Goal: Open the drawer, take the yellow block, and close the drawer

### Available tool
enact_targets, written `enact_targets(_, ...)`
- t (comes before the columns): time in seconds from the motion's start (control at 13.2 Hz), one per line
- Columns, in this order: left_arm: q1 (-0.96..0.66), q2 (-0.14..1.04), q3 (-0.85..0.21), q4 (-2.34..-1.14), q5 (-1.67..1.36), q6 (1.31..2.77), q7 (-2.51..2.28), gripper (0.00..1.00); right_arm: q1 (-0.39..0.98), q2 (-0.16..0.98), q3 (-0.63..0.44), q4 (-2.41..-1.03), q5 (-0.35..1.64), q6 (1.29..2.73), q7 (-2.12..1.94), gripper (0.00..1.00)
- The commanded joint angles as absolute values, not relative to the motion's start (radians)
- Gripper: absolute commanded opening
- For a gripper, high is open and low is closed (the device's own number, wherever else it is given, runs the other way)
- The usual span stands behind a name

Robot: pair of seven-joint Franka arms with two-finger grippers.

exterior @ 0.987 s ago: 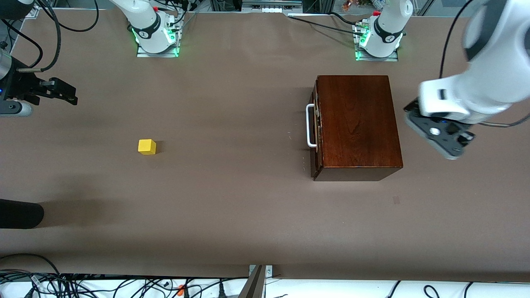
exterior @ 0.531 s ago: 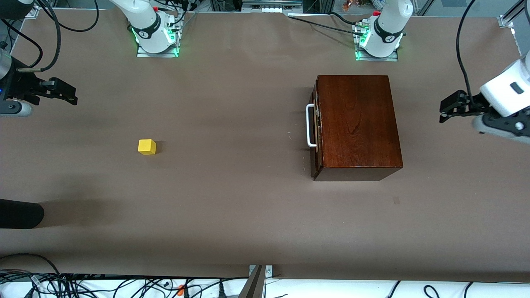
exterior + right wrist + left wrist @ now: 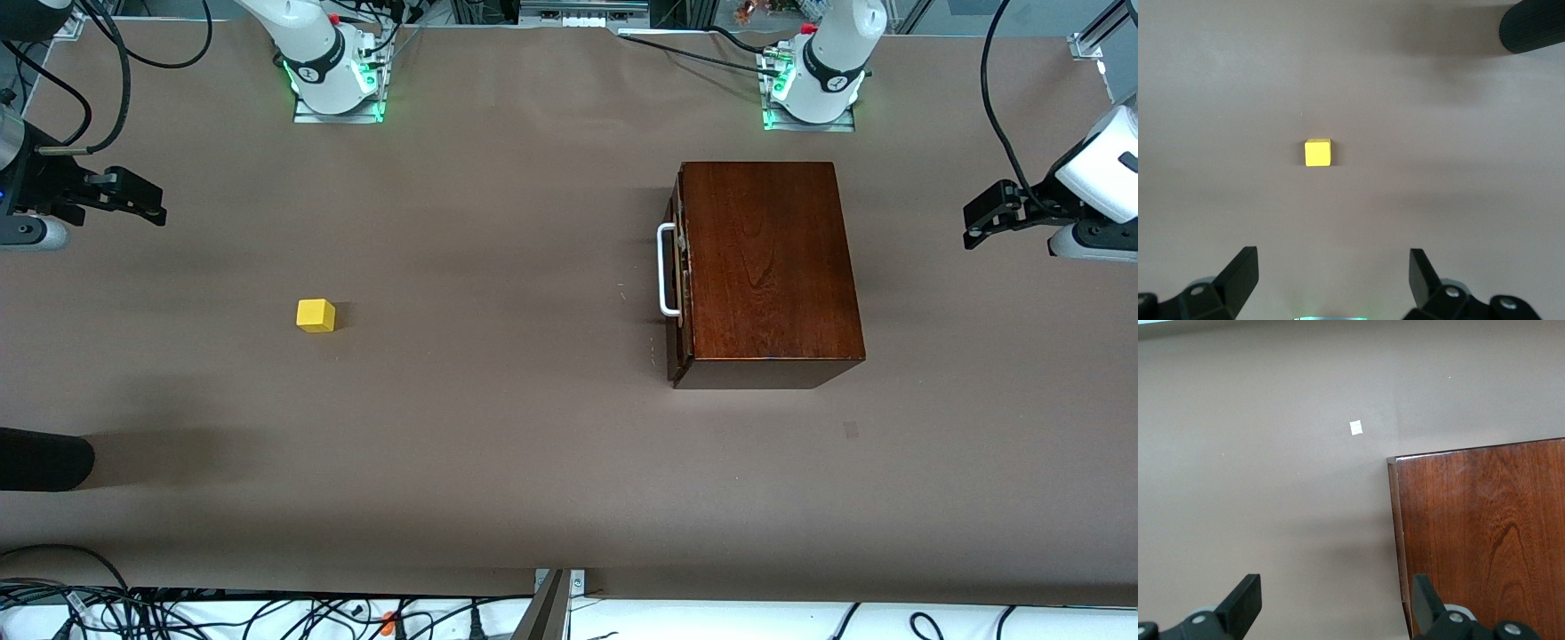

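**Left gripper pulls back, job looks finished**

The left gripper (image 3: 978, 224), fingers wide apart and empty, has swung away from the wooden box (image 3: 765, 267) to its 3 o'clock. The right gripper (image 3: 147, 203), also wide, waits. The drawer (image 3: 679, 276) sits shut. The yellow block (image 3: 316, 315) lies out on the table (image 3: 498, 444), at the box's 9 o'clock.

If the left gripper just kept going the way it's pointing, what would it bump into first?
Hard to say, maybe the wooden box or maybe the table top beside it: the left gripper, open above the table's end, points away from the drawer's handle. How steeply is unclear.
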State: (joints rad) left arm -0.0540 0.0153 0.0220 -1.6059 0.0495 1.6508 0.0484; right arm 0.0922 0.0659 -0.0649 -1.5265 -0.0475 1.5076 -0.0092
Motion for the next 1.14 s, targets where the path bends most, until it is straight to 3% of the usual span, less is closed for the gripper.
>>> enact_targets(0.0, -0.044, -0.023, 0.014, -1.661, 0.012, 1.692, 0.035, 1.00, 0.087, 0.077, -0.060, -1.497, -0.044, 1.493, -0.009, 1.00)
enact_targets(1.06, -0.031, -0.023, 0.014, -1.674, 0.006, 1.701, 0.043, 1.00, 0.086, 0.077, -0.063, -1.497, -0.044, 1.491, -0.011, 1.00)
